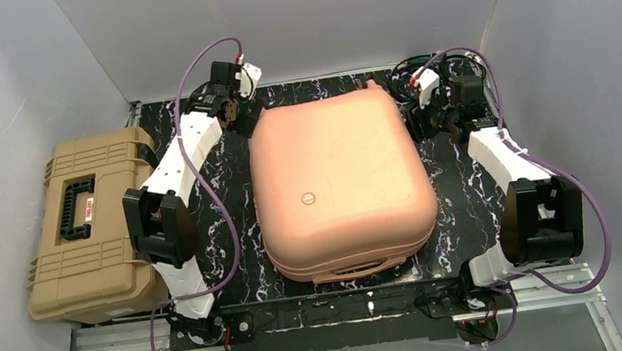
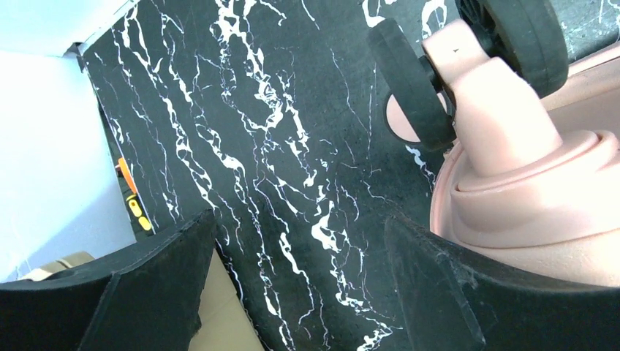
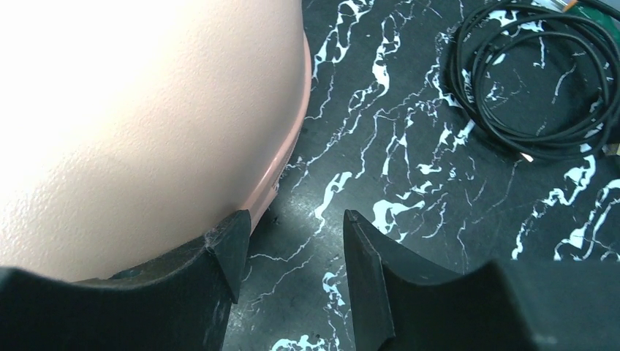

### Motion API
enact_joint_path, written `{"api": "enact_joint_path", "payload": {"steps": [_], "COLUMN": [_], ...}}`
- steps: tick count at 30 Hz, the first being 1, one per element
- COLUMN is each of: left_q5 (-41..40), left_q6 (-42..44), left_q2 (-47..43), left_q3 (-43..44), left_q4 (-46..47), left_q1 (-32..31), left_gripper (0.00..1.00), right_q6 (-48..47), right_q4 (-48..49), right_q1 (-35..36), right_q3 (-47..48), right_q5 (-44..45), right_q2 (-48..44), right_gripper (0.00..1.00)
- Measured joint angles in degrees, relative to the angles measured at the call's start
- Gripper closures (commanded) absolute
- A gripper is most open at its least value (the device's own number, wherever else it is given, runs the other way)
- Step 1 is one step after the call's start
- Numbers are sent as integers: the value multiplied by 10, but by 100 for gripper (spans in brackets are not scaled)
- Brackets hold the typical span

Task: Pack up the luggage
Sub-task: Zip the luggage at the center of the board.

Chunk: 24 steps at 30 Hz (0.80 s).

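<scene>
Luggage (image 1: 339, 181): peach-pink hard-shell suitcase, closed, lying flat on the black marbled mat (image 1: 235, 238), round logo (image 1: 309, 199) facing up.

Top view: you have the tan toolbox (image 1: 90, 225) well to the left of the luggage. Your left gripper (image 1: 239, 113) is just off its far-left corner and your right gripper (image 1: 427, 115) just off its far-right corner.

Left wrist view: left gripper (image 2: 300, 227) spread wide, with nothing between the fingers and only mat below. The luggage (image 2: 526, 197) corner and a black wheel (image 2: 409, 88) sit just beside it.

Right wrist view: right gripper (image 3: 292, 219) partly open, holding nothing. One finger (image 3: 219, 252) sits at the lower rim of the luggage (image 3: 146, 110); you cannot tell whether it touches. A coiled black cable (image 3: 526, 80) lies on the mat, apart from the luggage.
</scene>
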Motion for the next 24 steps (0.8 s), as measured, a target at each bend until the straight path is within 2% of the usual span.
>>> {"api": "enact_joint_path", "payload": {"steps": [20, 21, 22, 24], "left_q5": [28, 31, 32, 31], "left_q6": [3, 3, 1, -1], "left_q2": [34, 35, 35, 35], "left_q3": [43, 44, 45, 45], "left_q4": [5, 5, 6, 6], "left_q1": [-20, -20, -20, -21], "left_gripper": [10, 8, 3, 2], "right_q6": [1, 0, -1, -2], "right_q4": [-38, -42, -47, -51], "right_q1": [0, 0, 0, -1], "right_q3": [-4, -4, -4, -4], "right_q5": [108, 114, 123, 148], "right_q2": [-62, -65, -70, -80], "right_gripper": [36, 26, 7, 2]}}
